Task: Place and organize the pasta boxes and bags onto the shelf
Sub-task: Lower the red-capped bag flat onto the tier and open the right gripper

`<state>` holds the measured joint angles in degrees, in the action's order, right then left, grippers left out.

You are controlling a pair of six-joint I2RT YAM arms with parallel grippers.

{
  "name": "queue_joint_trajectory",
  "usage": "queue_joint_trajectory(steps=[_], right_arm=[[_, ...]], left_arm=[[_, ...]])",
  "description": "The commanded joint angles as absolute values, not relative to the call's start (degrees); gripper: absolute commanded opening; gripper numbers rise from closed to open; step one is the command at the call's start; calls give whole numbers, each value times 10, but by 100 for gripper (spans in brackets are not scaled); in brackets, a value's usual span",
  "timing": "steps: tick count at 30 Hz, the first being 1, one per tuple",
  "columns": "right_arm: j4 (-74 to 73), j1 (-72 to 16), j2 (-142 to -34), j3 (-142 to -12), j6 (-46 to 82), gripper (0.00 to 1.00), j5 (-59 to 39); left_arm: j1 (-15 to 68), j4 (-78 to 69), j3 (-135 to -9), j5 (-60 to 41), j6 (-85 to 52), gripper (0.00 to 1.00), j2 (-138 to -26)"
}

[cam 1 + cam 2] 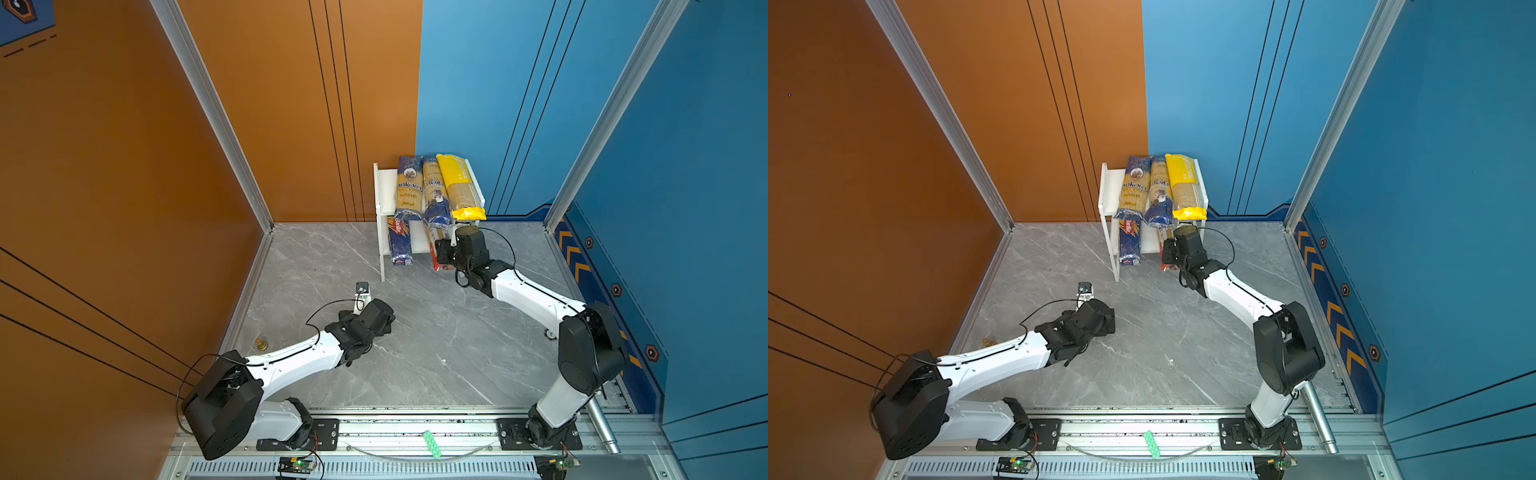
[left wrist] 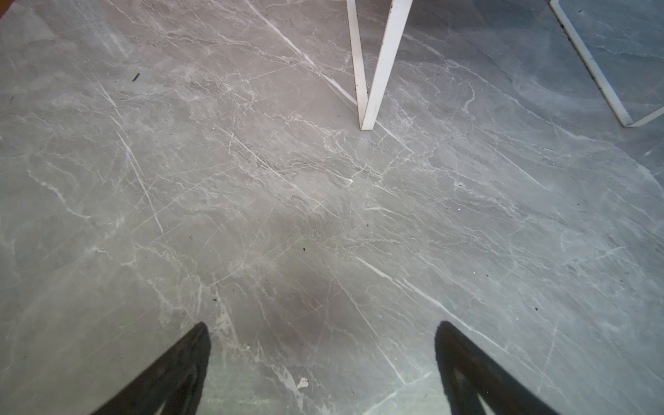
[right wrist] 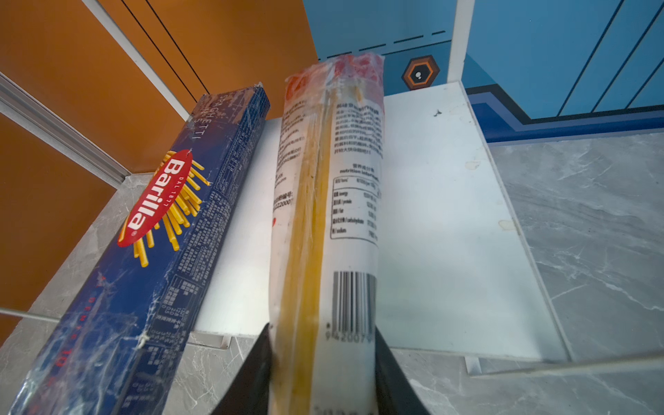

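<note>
Your right gripper (image 3: 322, 327) sits at the bottom centre of its wrist view with its black fingers (image 3: 251, 377) set one on each side of the near end of the clear pack with red ends (image 3: 323, 201). Both lie against the plastic, but you cannot tell whether they press on it or merely bracket it. That pack runs lengthwise up the middle of the frame along the rack's lower board (image 3: 449, 215), its near end sticking out past the front edge. To its left, a little apart, the dark blue Barilla pack (image 3: 172, 230) lies on the same board at a slant, its near end also hanging out over the grey marble table (image 1: 415, 332). The right part of the board is bare. In a top view the white shelf (image 1: 380, 195) stands at the upper middle of the frame, against the back wall. On its upper tier three packs lie side by side, all overhanging the front: an ankara pack (image 1: 409, 187) on the left, the second ankara pack (image 1: 434, 191) skewed in the middle, and the bright yellow pack (image 1: 459, 183) on the right. Your left gripper (image 2: 322, 325) hangs spread wide over bare table, holding nothing, with a thin white shelf leg (image 2: 381, 61) at the top of its wrist view.
</note>
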<state>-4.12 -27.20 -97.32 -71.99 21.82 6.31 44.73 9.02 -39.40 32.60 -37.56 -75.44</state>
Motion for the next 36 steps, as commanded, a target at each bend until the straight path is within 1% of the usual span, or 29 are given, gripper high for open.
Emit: queue_joint_trajectory(steps=[1, 13, 16, 20, 26, 36], right_arm=[[-98, -270, -967, -738, 212, 36, 75], [-99, -270, -966, -731, 226, 36, 74], [-102, -270, -966, -729, 226, 41, 71], [-103, -270, -961, -725, 226, 45, 73], [-107, -270, -947, -711, 225, 47, 73], [-102, -270, -917, -689, 211, 58, 47]], left_arm=[[443, 102, -394, 335, -378, 98, -758], [444, 103, -391, 335, -379, 98, -755], [444, 103, -390, 336, -379, 98, -752], [444, 103, -390, 336, -379, 98, -750], [444, 103, -388, 336, -379, 98, -747], [444, 103, -388, 336, -378, 98, -741]])
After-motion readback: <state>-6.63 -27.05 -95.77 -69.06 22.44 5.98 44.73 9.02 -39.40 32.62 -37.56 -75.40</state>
